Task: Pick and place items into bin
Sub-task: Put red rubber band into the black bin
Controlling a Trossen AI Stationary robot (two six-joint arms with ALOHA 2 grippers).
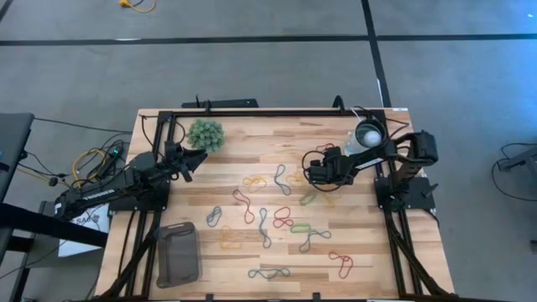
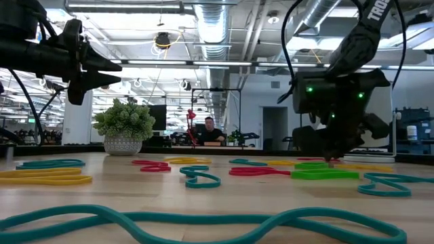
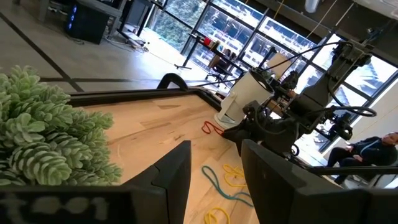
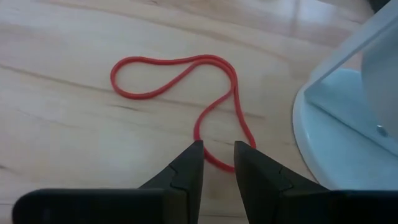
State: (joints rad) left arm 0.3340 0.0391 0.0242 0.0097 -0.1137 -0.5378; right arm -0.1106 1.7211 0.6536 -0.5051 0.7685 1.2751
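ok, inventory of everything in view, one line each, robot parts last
rubber-band loops: many, red, yellow, green and blue-grey, scattered over the middle of the table.
red loop: one, flat on the wood straight ahead of the right gripper's tips.
bin: one, dark grey, no loops visible in it, near the table's front left corner.
plant ball: one, fuzzy green, back left of the table.
white round object: one, back right.
table: one, light wood.
people: two, one seated in the room behind, one seated off beyond the right arm.
left gripper: open, raised beside the plant.
right gripper: open, tips straddling the red loop's end.
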